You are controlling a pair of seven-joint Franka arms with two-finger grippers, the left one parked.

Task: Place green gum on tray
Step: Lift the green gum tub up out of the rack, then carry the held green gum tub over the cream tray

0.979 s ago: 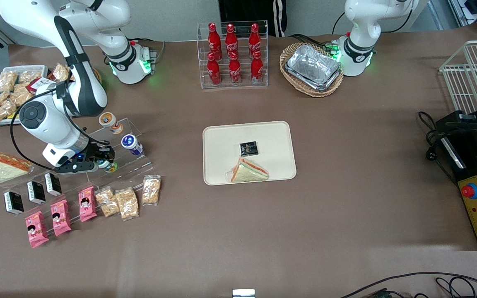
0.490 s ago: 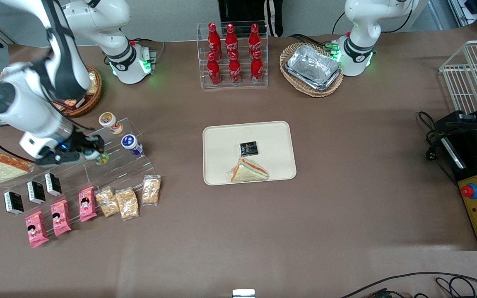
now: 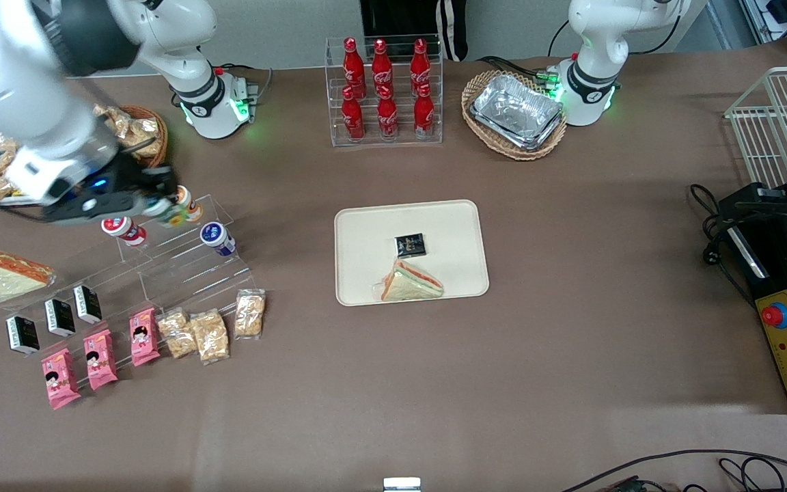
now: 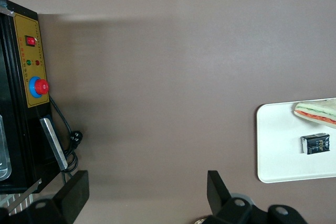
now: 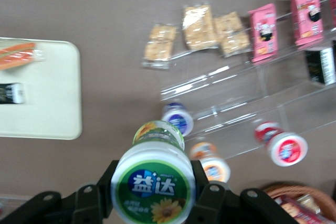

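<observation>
The green gum (image 5: 153, 187), a canister with a white-and-green lid, is clamped between my gripper's fingers (image 5: 203, 184). In the front view my gripper (image 3: 161, 208) is shut on the green gum (image 3: 173, 219) and holds it in the air above the upper step of a clear acrylic stand (image 3: 182, 273), close to an orange-lidded canister (image 3: 190, 203). The cream tray (image 3: 366, 232) lies flat at the table's middle, well apart from my gripper. On it are a wrapped sandwich (image 3: 410, 281) and a small black packet (image 3: 410, 244). The tray (image 5: 42, 103) also shows in the wrist view.
On the stand are a blue-lidded canister (image 3: 216, 238) and a red-lidded canister (image 3: 123, 229). Pink packets (image 3: 100, 359), snack bags (image 3: 212, 331) and black boxes (image 3: 59, 316) line its lower steps. A cola bottle rack (image 3: 383, 92) and a foil tray in a basket (image 3: 515, 113) stand farther from the camera.
My gripper has risen off the stand with the green gum and moved away from the front camera. The red-lidded canister, covered by the arm earlier, now shows.
</observation>
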